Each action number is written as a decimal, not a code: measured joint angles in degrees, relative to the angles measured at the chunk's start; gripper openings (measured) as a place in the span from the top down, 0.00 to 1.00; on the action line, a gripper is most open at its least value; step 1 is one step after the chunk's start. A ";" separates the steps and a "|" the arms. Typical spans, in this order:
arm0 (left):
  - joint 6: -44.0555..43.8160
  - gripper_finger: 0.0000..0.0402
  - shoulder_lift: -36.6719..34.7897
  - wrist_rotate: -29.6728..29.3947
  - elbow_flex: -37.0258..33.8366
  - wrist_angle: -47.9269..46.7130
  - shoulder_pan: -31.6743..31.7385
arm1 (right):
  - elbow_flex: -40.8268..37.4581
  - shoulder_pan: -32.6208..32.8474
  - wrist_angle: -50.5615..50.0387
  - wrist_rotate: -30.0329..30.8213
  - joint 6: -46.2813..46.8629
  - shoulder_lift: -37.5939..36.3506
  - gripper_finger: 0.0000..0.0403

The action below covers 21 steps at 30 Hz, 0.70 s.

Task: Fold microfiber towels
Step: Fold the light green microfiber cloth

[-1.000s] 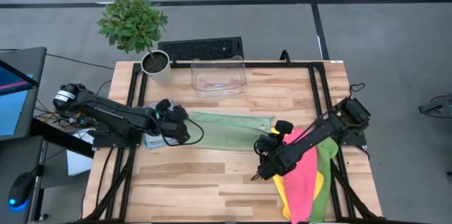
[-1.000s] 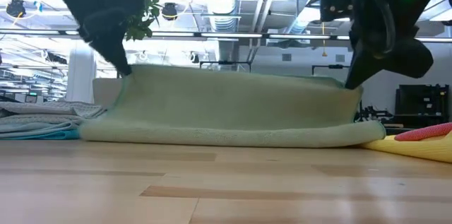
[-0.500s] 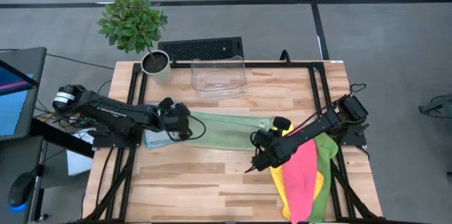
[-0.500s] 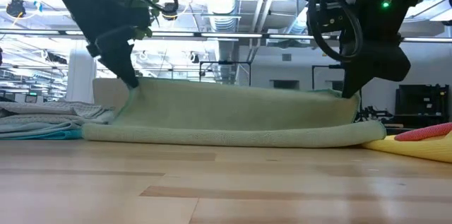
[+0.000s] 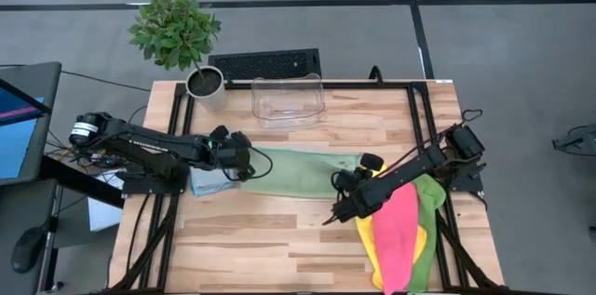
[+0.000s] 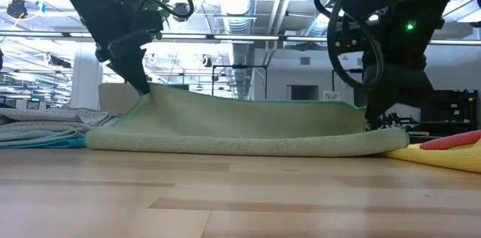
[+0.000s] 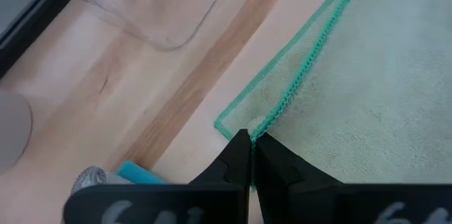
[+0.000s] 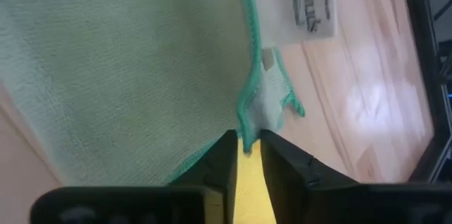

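Observation:
A pale green microfiber towel (image 5: 303, 174) with a teal hem lies folded in the middle of the table, its fold toward the near edge (image 6: 240, 145). My left gripper (image 5: 246, 165) (image 6: 143, 88) is shut on the upper layer's far left corner. My right gripper (image 5: 362, 168) (image 6: 368, 122) stands a little open at the far right corner, and the teal hem (image 8: 246, 139) sits between its fingertips. That corner has sunk almost onto the lower layer. More towels lie to either side of it. My left gripper pinches the upper layer's far left corner (image 7: 244, 126) at the teal hem between its two fingers, slanting down from the table's left. That corner is held up off the lower layer (image 6: 150, 97), and the cloth slopes down from it. My right gripper has the corner's hem between its parted fingertips; whether they touch it I cannot tell.
A clear plastic bin (image 5: 287, 100), a potted plant (image 5: 177, 30) and a keyboard (image 5: 265, 62) stand at the far edge. Grey and blue folded towels (image 6: 41, 127) lie at the left. Pink, yellow and lime towels (image 5: 400, 230) are heaped at the near right.
Both grippers have gone down and a little toward the far edge with the towel's upper layer. Its held edge stood high a second ago. Now it sags low, and the right corner is nearly down on the lower layer. The fold at the near side has stayed in place.

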 joint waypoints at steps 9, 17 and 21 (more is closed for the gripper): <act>0.55 0.79 0.00 3.87 0.00 -0.08 0.35 | -0.03 -0.32 -1.09 0.10 0.24 -0.82 0.64; 0.11 0.51 0.02 8.29 0.00 1.69 0.26 | 4.82 2.02 -10.82 2.01 1.71 -2.37 0.57; 8.50 0.48 0.02 22.82 0.02 6.34 -2.49 | 5.23 7.01 -9.60 2.29 1.01 -7.55 0.57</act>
